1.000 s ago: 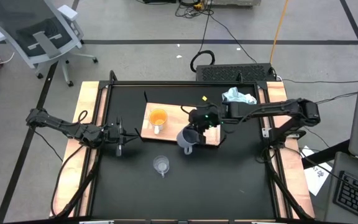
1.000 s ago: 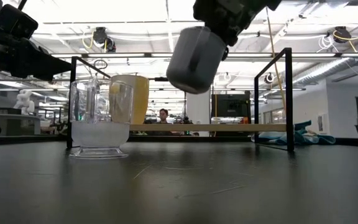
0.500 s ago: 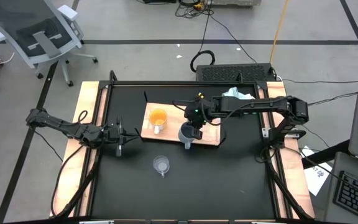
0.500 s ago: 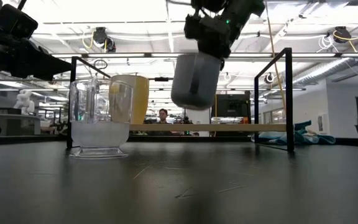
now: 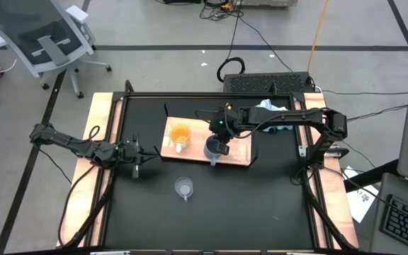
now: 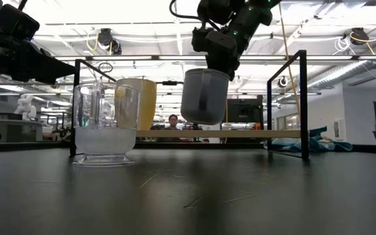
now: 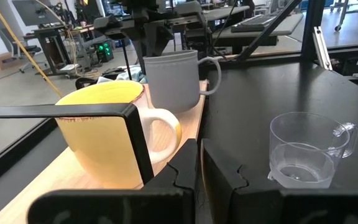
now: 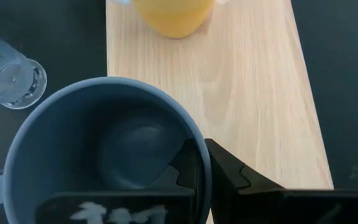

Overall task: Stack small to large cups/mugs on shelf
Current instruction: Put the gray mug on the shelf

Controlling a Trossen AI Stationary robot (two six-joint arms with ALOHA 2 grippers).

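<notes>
Right end effector (image 5: 218,144) grips blue-grey mug (image 6: 203,96), seemingly hovering above light-wood shelf (image 5: 241,153).

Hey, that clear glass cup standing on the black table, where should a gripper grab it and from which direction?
Probably from straight above, one finger inside and one outside the rim of the clear glass cup, on the side away from its handle. It stands upright, mouth open, alone on the table, so nothing blocks a descent. The right gripper holds the blue-grey mug by its rim the same way.
</notes>
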